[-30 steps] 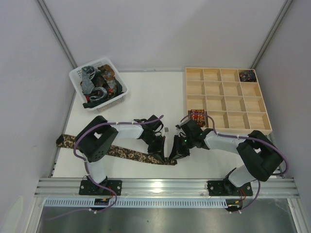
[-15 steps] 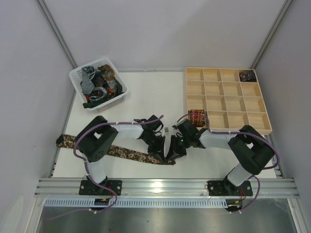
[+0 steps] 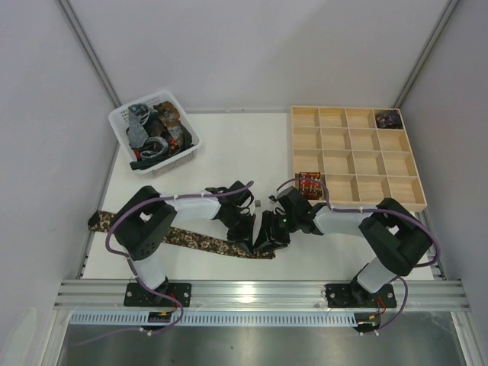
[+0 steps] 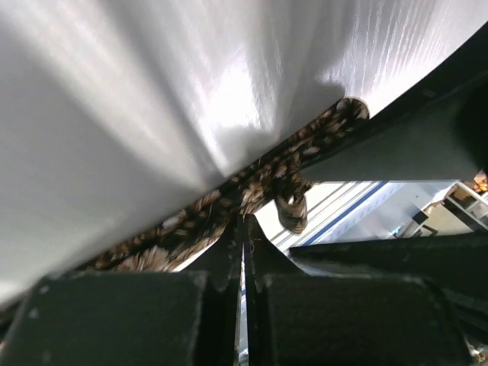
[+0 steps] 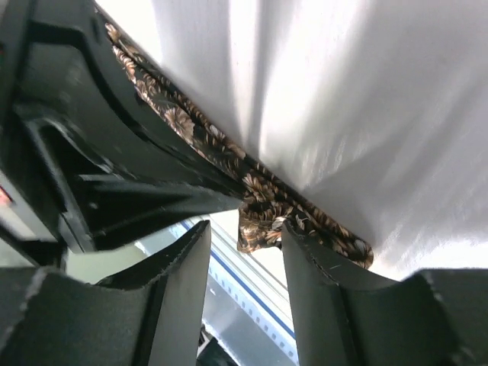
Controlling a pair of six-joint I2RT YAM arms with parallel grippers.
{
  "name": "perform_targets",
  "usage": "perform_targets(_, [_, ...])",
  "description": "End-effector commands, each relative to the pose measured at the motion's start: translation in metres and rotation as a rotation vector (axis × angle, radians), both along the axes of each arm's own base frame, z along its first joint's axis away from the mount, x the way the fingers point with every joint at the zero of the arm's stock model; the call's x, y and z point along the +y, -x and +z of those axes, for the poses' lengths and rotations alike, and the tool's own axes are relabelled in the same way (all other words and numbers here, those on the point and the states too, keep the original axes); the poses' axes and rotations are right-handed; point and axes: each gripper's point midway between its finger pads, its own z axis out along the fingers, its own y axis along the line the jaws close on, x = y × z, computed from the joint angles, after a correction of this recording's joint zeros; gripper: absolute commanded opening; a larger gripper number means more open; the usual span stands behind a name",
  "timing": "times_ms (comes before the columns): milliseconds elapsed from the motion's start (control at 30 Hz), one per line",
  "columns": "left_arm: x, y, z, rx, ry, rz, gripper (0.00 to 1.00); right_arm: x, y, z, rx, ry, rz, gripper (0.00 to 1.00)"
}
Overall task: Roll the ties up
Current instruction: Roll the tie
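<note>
Well, the brown floral tie [image 3: 194, 240] lies flat on the tabletop [image 3: 236, 145], running from nine o'clock to six o'clock. There the left claw [image 4: 244, 229] is clenched, tips touching the fabric; the right claw [image 5: 245, 229] is released, straddling the tie's curled end.

A brown tie [image 3: 197, 241] with a small tan flower print lies stretched along the near part of the table [image 3: 229, 152]. One end reaches the left edge. The other end, near the middle, is bunched into a small raised fold [image 5: 259, 225] [image 4: 292, 210]. More ties [image 3: 152, 131], grey, red and black, lie tangled in a white basket [image 3: 141, 104]. A red patterned roll [image 3: 309, 183] sits in the near-left compartment of the wooden tray [image 3: 366, 204], and a dark roll [image 3: 389, 118] in its far-right one.
</note>
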Motion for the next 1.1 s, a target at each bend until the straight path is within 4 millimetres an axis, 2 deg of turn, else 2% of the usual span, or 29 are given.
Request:
perform_targets(0, [0.011, -0.003, 0.012, -0.060, -0.003, -0.005, 0.00, -0.004, 0.000, 0.003, -0.031, -0.015, -0.022, 0.49])
perform_targets(167, [0.013, -0.003, 0.022, -0.069, 0.016, 0.008, 0.00, -0.003, 0.002, 0.008, -0.041, -0.078, -0.034, 0.49])
perform_targets(400, [-0.001, -0.004, 0.036, -0.052, 0.085, 0.021, 0.00, -0.001, 0.000, 0.020, -0.070, -0.132, -0.046, 0.44])
perform_targets(533, [-0.006, -0.003, 0.040, -0.033, 0.121, 0.034, 0.00, 0.002, -0.004, 0.024, -0.078, -0.158, -0.051, 0.34])
perform_targets(700, [-0.005, -0.002, 0.039, -0.033, 0.124, 0.040, 0.00, 0.000, -0.003, 0.015, -0.054, -0.134, -0.059, 0.28])
perform_targets(1000, [-0.016, -0.001, 0.041, 0.004, 0.178, 0.063, 0.01, 0.001, -0.005, 0.002, -0.026, -0.102, -0.080, 0.01])
perform_targets(1067, [-0.018, -0.002, 0.042, 0.006, 0.185, 0.066, 0.00, 0.000, -0.004, -0.001, -0.021, -0.092, -0.084, 0.00])
